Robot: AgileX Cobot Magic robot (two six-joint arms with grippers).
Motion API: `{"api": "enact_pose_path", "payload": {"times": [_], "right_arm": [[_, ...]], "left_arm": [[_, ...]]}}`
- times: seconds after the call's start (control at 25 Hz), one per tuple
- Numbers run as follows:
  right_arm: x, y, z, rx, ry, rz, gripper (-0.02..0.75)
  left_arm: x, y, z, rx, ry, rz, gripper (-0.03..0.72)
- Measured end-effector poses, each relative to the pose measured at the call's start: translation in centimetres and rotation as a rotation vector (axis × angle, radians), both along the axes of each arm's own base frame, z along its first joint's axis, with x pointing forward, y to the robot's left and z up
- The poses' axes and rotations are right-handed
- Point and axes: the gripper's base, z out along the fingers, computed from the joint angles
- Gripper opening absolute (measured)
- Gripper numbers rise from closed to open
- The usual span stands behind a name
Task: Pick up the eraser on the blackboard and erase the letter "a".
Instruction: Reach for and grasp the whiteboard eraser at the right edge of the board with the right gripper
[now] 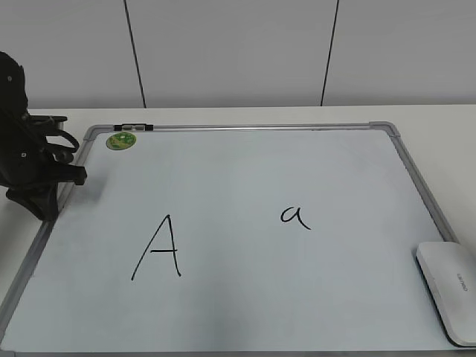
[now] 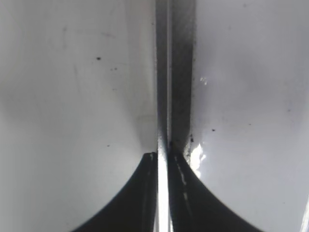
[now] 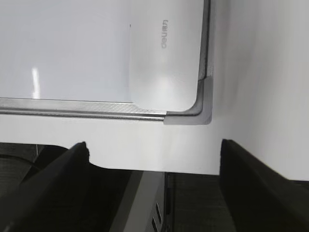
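At the counter's left edge the left tool [image 1: 44, 195] rests over the silver frame of the blackboard [image 1: 245, 178], its two dark fingers pressed together with nothing between them; it looks parked and seems to have no part in this step. Near the far-left corner a green magnet [image 1: 121, 140] sits on the board, and toward the near-left a large capital "A" [image 1: 158, 249] must stay untouched. Right of centre is the letter "a" [image 1: 294, 216], well apart from both.

At the near-right corner lies the eraser [image 1: 450, 286], white face up, just inside the frame. The right tool [image 3: 154, 181] hangs off the near edge, fingers spread wide and holding nothing, with the eraser [image 3: 166, 58] ahead of it past the frame corner.

The step in hand appears to be the reach. It would go best by moving forward over the corner cap, straddling the eraser's narrow sides, and closing squarely so the felt stays flat for wiping.
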Motion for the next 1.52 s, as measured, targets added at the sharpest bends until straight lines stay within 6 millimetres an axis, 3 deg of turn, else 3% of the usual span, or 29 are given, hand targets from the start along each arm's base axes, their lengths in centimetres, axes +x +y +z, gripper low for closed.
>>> {"api": "enact_pose_path", "payload": {"times": [0.52,1.04,1.52], "right_arm": [[5.5,0.0,-4.8,0.005,0.101,-0.013,0.662],[7.7,0.1,-6.7,0.018,0.127,-0.027,0.662],[8.4,0.8,-8.0,-0.007,0.160,0.015,0.661]], "left_arm": [[0.0,0.0,0.0,0.000,0.000,0.000,0.041],[0.0,0.0,0.0,-0.001,0.000,0.000,0.041],[0.0,0.0,0.0,-0.004,0.000,0.003,0.041]]}}
